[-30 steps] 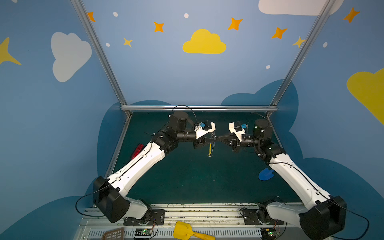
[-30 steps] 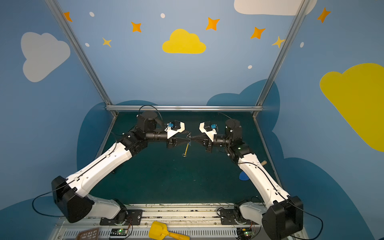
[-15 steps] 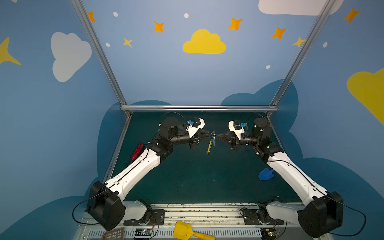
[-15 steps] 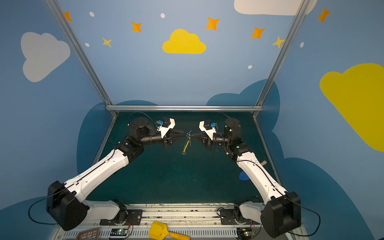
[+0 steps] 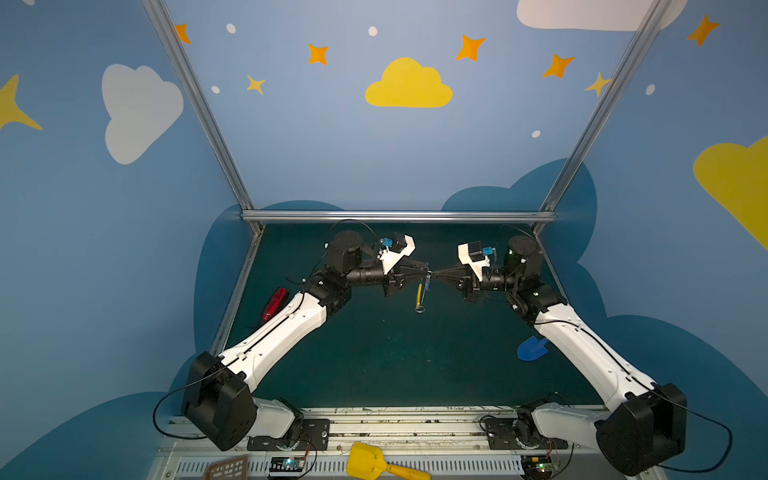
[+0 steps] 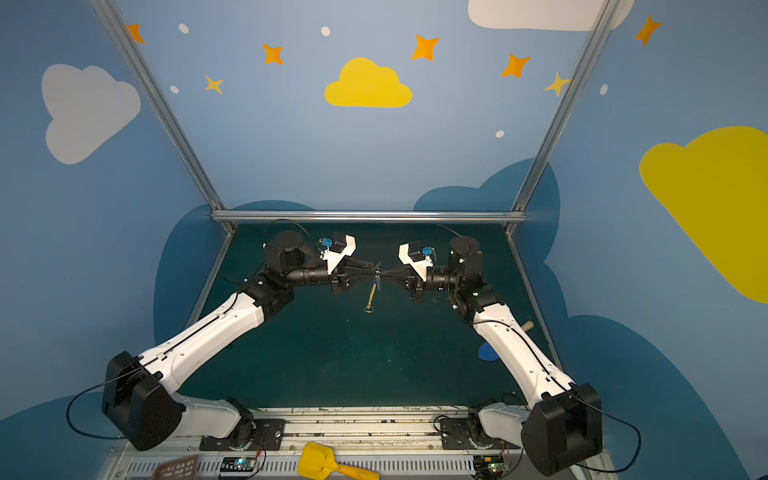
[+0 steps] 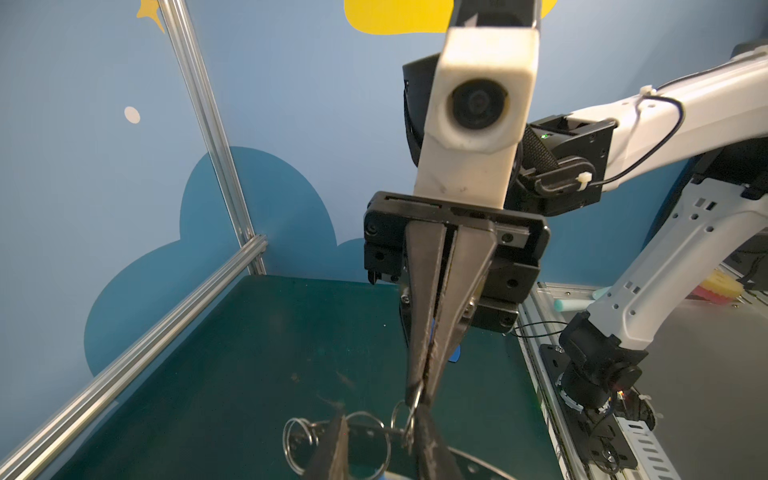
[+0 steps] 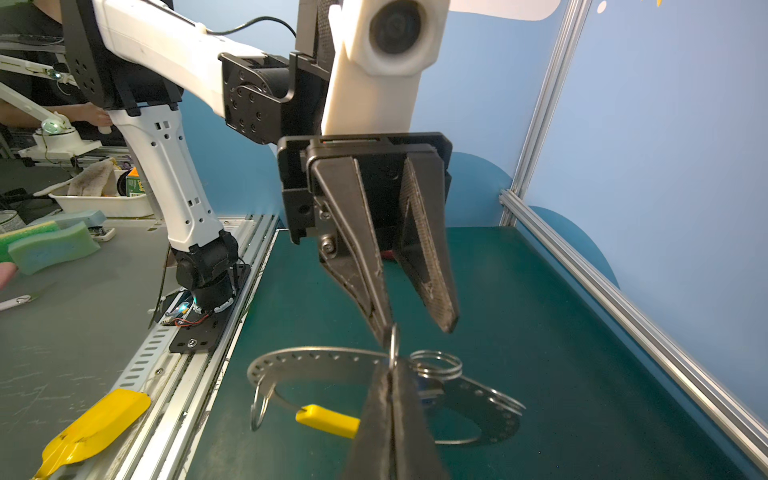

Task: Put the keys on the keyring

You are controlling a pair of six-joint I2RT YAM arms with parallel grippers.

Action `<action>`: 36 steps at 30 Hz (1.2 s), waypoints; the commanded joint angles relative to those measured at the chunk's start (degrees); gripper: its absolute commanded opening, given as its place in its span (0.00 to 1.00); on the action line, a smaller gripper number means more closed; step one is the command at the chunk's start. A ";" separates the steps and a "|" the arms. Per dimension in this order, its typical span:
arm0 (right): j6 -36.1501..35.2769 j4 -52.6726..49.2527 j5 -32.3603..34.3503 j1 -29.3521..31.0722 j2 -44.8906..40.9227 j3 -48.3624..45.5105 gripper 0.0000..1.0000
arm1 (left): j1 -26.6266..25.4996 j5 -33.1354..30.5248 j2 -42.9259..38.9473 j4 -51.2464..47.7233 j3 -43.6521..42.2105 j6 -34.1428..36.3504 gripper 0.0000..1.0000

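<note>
Both grippers meet tip to tip in mid-air over the green mat. My right gripper point(image 8: 390, 368) point(image 5: 432, 274) is shut on a small metal loop of the keyring point(image 8: 316, 358), a thin grey perforated hoop hanging below it. A yellow tag point(image 8: 328, 420) dangles from the hoop. My left gripper point(image 7: 381, 415) point(image 8: 417, 332) point(image 6: 376, 272) has its jaws a little apart, not closed on the coiled split ring point(image 8: 436, 363) of the keys. The small loop is in the gap. A bit of the keys' blue tag point(image 8: 424, 390) shows under the ring; the key itself is hidden.
A blue toy shovel point(image 5: 532, 348) lies on the mat by the right arm. A red object point(image 5: 275, 303) lies at the mat's left edge. A yellow scoop point(image 5: 370, 463) rests on the front rail. Aluminium frame bars point(image 5: 399, 216) bound the mat at the back and sides.
The left arm dipped back to the left half a second ago and has risen again to the meeting point. Its jaws have narrowed. The right arm has hardly moved.
</note>
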 commanded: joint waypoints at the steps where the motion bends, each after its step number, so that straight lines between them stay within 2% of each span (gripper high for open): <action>1: -0.51 1.11 -1.90 0.04 -1.16 1.45 0.00 | -0.48 1.89 0.66 -2.10 2.40 2.03 0.26; 5: -0.61 1.29 -1.90 0.04 -1.18 1.46 0.00 | -0.91 2.55 1.27 -4.55 3.76 3.78 0.19; 13: -0.96 0.94 0.12 0.04 -2.08 1.09 0.00 | -0.21 0.23 -0.33 -6.13 3.30 4.80 0.24; 15: -0.95 0.96 0.11 -0.02 -1.97 1.09 0.00 | 0.38 0.48 -0.92 -6.35 3.09 4.65 0.21; 28: -0.95 0.95 -0.57 0.21 -1.70 1.62 0.00 | -0.58 4.01 1.61 -10.93 6.06 7.70 0.21; 30: -0.98 0.66 -0.59 0.20 -1.65 1.66 0.00 | -0.78 4.22 1.76 -11.65 6.50 8.18 0.19; 36: -0.90 0.92 -0.39 0.46 -1.53 1.53 0.00 | -0.87 4.84 2.31 -13.62 8.08 9.41 0.04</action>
